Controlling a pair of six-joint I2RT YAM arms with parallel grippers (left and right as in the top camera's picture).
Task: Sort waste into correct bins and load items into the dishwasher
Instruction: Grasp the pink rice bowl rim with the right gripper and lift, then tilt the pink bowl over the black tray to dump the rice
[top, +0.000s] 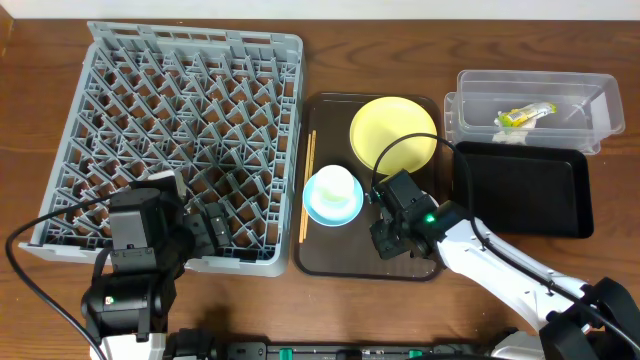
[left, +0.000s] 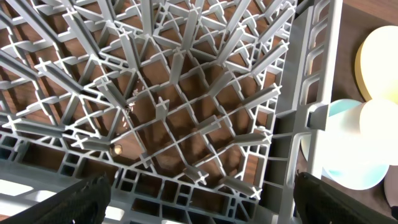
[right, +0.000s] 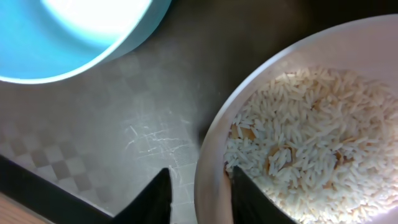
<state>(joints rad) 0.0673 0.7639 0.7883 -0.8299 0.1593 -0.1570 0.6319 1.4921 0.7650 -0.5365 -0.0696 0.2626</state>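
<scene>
My right gripper (top: 388, 238) (right: 199, 186) straddles the rim of the white bowl (right: 211, 149), one finger inside against the rice (right: 305, 137) and one outside. The bowl sits on the brown serving tray (top: 330, 255). The light blue bowl (top: 318, 212) (right: 74, 37) stands just left of it with the white cup (top: 333, 188) inside. The yellow plate (top: 393, 132) lies at the tray's back. The chopsticks (top: 307, 185) lie along the tray's left edge. My left gripper (top: 215, 230) (left: 199, 199) is open and empty over the near right corner of the grey dish rack (top: 190, 130).
The clear tub (top: 470, 110) at the back right holds the yellow-green wrapper (top: 523, 116). The black tray (top: 520, 187) lies in front of it, right of the brown tray. The rack fills the left half of the table.
</scene>
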